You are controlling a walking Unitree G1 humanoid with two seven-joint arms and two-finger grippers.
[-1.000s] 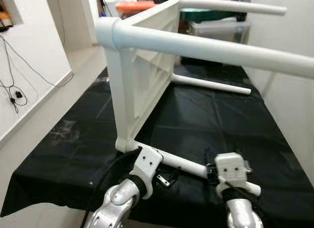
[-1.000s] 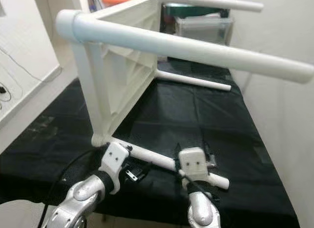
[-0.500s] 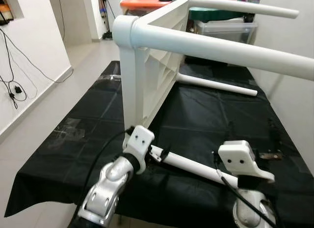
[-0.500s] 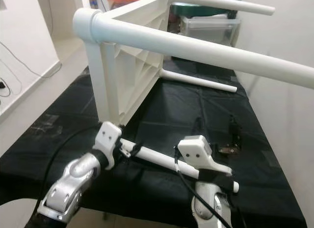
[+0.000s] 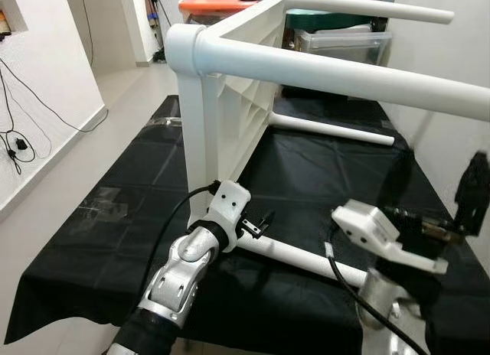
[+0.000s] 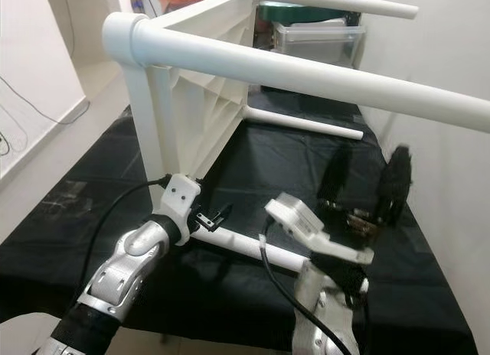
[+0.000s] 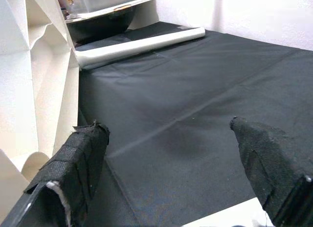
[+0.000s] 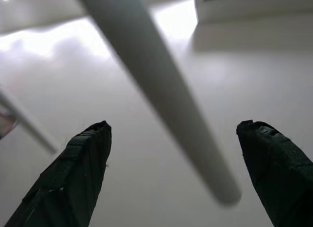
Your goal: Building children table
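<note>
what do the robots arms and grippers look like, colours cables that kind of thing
Both arms are silver metal with rounded, jointed segments. The left arm turns black lower down, and a thin black cable loops along it up to a white boxy wrist housing. The right arm carries a similar white angular housing with its own black cable. Each gripper has two long black fingers with a coarse, fabric-like surface.

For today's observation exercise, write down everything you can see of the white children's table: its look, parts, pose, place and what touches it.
The table looks like white plastic and is tipped on its side on a black cloth. Its ribbed underside faces the right. Round legs stick out sideways: two high up, one low at the far end and one along the cloth at the near end. The left gripper sits at the near lower corner; whether it touches is unclear.
</note>
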